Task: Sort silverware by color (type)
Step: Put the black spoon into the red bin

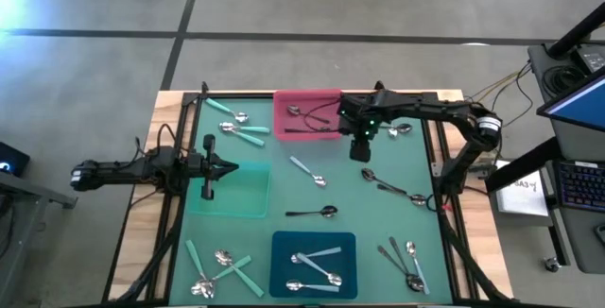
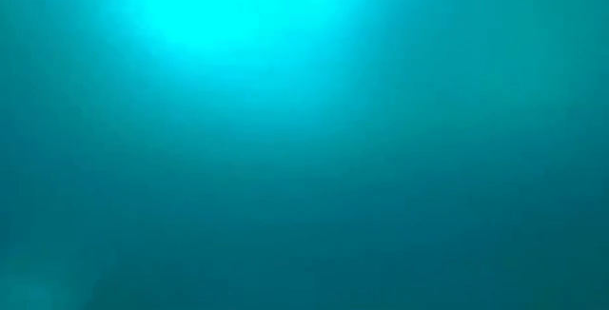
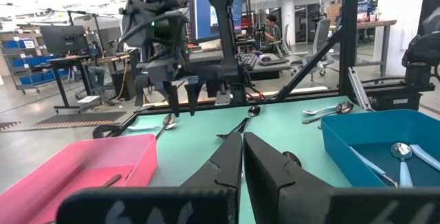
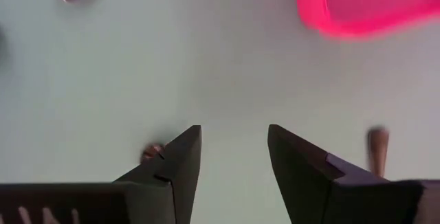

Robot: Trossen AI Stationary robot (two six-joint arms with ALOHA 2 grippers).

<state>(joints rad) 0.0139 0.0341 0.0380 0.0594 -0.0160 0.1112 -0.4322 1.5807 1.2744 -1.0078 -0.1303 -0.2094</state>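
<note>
The sorting looks partly done. The flat pink square tray [image 1: 307, 114] holds a couple of dark metal-handled spoons [image 1: 312, 117], the flat blue square tray [image 1: 313, 263] about three pale-blue-handled spoons [image 1: 317, 261], while the flat green square tray [image 1: 236, 191] is bare. Mint-handled spoons [image 1: 236, 124] lie loose at two corners of the teal counter [image 1: 284, 223], and dark ones remain scattered. The right hand [image 1: 362, 149] hovers just beside the pink tray, fingers spread, empty; the left hand [image 1: 231, 167] waits over the green tray, fingers pressed nearly together.
</note>
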